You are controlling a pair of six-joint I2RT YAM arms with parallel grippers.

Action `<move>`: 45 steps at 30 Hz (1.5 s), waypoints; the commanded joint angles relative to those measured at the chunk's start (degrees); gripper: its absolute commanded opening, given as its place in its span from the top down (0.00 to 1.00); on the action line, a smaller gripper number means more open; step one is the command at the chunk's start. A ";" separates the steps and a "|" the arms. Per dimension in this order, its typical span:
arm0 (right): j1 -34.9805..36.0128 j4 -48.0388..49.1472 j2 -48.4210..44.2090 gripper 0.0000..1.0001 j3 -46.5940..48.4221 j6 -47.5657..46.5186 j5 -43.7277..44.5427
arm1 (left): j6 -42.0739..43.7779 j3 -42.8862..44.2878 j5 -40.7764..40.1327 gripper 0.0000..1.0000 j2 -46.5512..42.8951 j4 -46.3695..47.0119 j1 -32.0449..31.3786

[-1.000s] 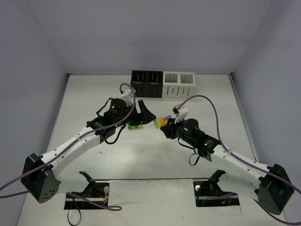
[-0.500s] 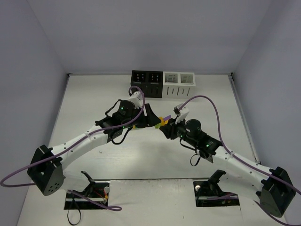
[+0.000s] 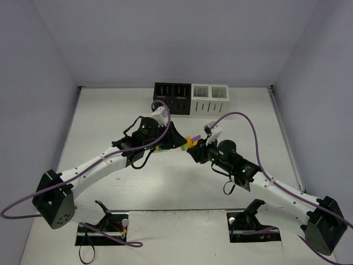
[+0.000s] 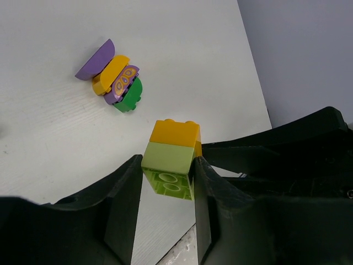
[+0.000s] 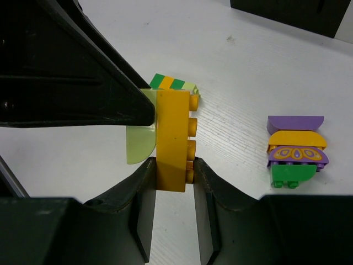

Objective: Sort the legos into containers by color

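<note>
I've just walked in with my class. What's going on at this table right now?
Both arms have hold of one joined pair of bricks. The left gripper is shut on the lime green brick, and the right gripper on the orange-yellow brick stuck to it, probably to pull them apart. A mixed stack of purple, orange and green bricks lies nearby. The row of bins stands at the back.

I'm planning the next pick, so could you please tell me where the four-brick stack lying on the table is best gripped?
Come down from above onto the four-brick stack, closing across its long sides at the orange and patterned purple middle bricks. It lies flat on the table, and its purple end is domed, so an end-to-end pinch would probably slip.
</note>
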 commanded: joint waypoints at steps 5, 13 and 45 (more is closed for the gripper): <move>-0.33 5.76 0.83 1.00 2.10 -0.73 1.60 | 3.71 3.17 -0.28 0.89 -2.83 2.61 -0.48; -3.15 5.76 4.70 1.00 4.38 -1.79 1.60 | 8.20 1.67 -3.53 0.92 -8.54 -3.54 -0.30; -8.60 -1.53 57.94 0.96 70.72 -29.38 -7.89 | 21.99 25.76 -0.90 0.93 -7.67 -33.70 27.91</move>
